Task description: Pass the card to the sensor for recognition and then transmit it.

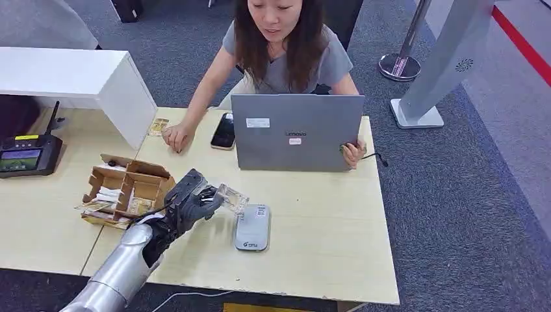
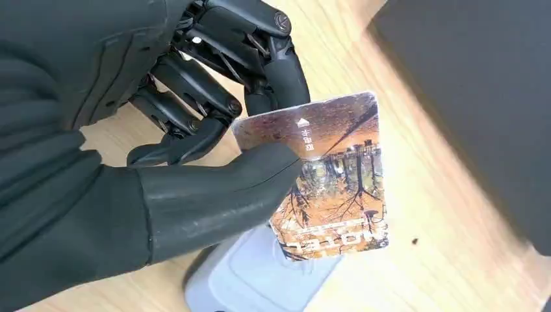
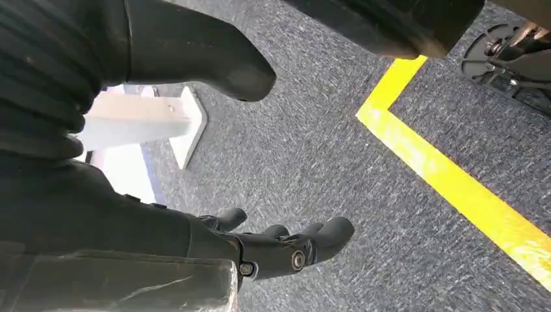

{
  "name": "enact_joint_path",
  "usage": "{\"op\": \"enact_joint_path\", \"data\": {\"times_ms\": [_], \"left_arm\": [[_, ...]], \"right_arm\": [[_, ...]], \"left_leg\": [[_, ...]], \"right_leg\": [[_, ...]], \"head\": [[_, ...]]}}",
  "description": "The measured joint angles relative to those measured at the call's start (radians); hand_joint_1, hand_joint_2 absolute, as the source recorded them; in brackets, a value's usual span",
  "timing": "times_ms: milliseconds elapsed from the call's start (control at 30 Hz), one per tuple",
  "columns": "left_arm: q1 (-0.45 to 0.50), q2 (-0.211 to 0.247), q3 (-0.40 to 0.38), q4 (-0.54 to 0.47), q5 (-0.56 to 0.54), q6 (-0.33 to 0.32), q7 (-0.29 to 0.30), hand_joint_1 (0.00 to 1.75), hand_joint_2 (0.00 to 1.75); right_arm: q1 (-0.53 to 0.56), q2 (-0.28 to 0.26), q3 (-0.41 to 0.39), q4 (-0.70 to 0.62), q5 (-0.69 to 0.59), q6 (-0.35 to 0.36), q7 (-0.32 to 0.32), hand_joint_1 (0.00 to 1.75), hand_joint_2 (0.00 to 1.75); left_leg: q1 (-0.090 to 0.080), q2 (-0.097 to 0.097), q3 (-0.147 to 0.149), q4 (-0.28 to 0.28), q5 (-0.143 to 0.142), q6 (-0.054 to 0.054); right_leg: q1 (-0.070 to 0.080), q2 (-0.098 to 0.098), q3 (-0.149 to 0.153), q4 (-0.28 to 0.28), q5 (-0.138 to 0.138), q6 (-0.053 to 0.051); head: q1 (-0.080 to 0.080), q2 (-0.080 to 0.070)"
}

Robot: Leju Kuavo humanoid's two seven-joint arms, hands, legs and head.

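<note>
My left hand point(image 1: 190, 201) pinches a card point(image 1: 232, 197) between its thumb and fingers, just above the far-left end of the grey sensor pad point(image 1: 253, 227) on the table. In the left wrist view the card point(image 2: 331, 188) shows an orange-brown picture with printed lettering, and the thumb point(image 2: 221, 195) lies across its face with the pale sensor point(image 2: 247, 279) beneath. My right hand point(image 3: 273, 247) hangs over grey carpet, fingers apart and loosely bent, with nothing in it.
A person sits across the table behind a grey laptop point(image 1: 297, 132), one hand on the tabletop beside a black phone point(image 1: 224, 131). A cardboard box point(image 1: 127, 190) of cards stands left of my hand. A black terminal point(image 1: 29, 155) and a white box point(image 1: 71, 77) stand far left.
</note>
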Motion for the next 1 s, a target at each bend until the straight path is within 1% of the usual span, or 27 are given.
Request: {"op": "enact_joint_path", "data": {"times_ms": [333,500,733,1000], "left_arm": [[-0.004,0.014,-0.022,0.026,0.003,-0.011,0.008,1.75,1.75],[-0.006,0.019,-0.031,0.037,0.023,-0.032,0.018,1.75,1.75],[-0.014,0.026,-0.053,0.057,0.024,-0.033,0.021,1.75,1.75],[-0.031,0.027,-0.081,0.078,0.014,-0.032,0.039,1.75,1.75]], "right_arm": [[-0.003,0.0,0.008,0.0,0.0,0.0,0.0,0.0,1.75],[-0.003,0.0,0.015,0.0,-0.001,0.003,0.001,0.0,1.75],[-0.003,0.0,0.028,0.0,-0.001,0.004,0.007,0.0,1.75],[-0.003,0.003,0.035,0.0,-0.001,0.009,0.011,0.0,1.75]], "left_leg": [[0.0,0.0,0.0,0.0,0.0,0.0],[0.0,0.0,0.0,0.0,0.0,0.0],[0.0,0.0,0.0,0.0,0.0,0.0],[0.0,0.0,0.0,0.0,0.0,0.0]], "right_leg": [[0.0,0.0,0.0,0.0,0.0,0.0],[0.0,0.0,0.0,0.0,0.0,0.0],[0.0,0.0,0.0,0.0,0.0,0.0],[0.0,0.0,0.0,0.0,0.0,0.0]], "head": [[0.0,0.0],[0.0,0.0],[0.0,0.0],[0.0,0.0]]}}
